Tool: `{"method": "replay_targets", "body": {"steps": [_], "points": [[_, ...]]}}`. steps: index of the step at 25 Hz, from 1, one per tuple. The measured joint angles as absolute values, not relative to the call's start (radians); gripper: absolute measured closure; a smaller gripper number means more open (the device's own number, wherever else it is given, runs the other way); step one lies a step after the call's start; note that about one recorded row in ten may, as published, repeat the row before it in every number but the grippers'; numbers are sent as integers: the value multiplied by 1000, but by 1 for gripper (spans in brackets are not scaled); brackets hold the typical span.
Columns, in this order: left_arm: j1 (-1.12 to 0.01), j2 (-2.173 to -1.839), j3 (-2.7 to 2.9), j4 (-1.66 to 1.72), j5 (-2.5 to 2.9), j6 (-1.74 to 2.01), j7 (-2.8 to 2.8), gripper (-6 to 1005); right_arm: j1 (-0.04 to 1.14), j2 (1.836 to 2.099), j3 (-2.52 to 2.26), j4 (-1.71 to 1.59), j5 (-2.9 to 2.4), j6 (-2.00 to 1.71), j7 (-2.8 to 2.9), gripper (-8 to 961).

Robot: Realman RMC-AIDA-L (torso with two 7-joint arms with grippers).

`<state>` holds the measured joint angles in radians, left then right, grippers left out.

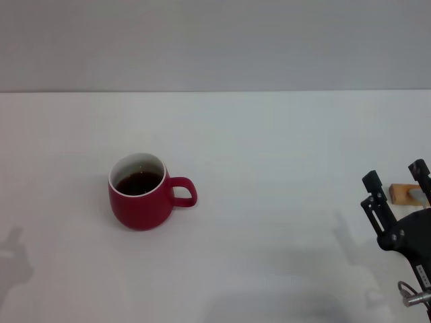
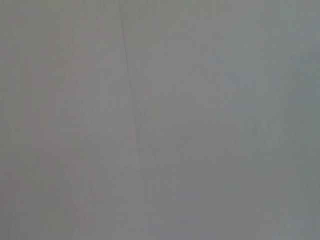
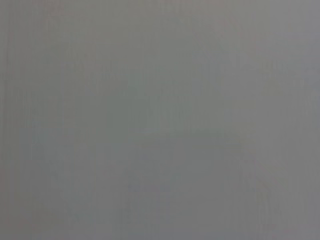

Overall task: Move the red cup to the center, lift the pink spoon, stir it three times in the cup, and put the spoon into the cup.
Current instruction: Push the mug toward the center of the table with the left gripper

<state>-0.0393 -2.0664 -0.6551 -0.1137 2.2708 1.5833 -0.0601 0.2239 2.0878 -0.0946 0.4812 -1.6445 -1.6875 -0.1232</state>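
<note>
The red cup [image 1: 143, 195] stands upright on the white table [image 1: 269, 148], left of the middle, with dark liquid inside and its loop handle toward the right. My right gripper [image 1: 394, 176] is at the far right edge, well away from the cup, open with its two black fingers [image 1: 372, 185] apart and pointing toward the back. I cannot make out the pink spoon. Only a small grey piece [image 1: 418, 196] shows beside a tan block [image 1: 401, 194], partly hidden behind the gripper. My left gripper is out of view. Both wrist views show only plain grey surface.
The table's far edge meets a grey wall [image 1: 215, 40] at the back. An arm's shadow [image 1: 15, 259] falls on the table at the lower left.
</note>
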Motion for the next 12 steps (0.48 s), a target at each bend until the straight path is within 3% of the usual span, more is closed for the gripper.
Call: {"method": "replay_targets", "body": {"steps": [12], "points": [[-14, -2071, -665, -211, 2261, 1537, 90, 981, 224, 2088, -106, 485, -1644, -1687, -126, 259]]}}
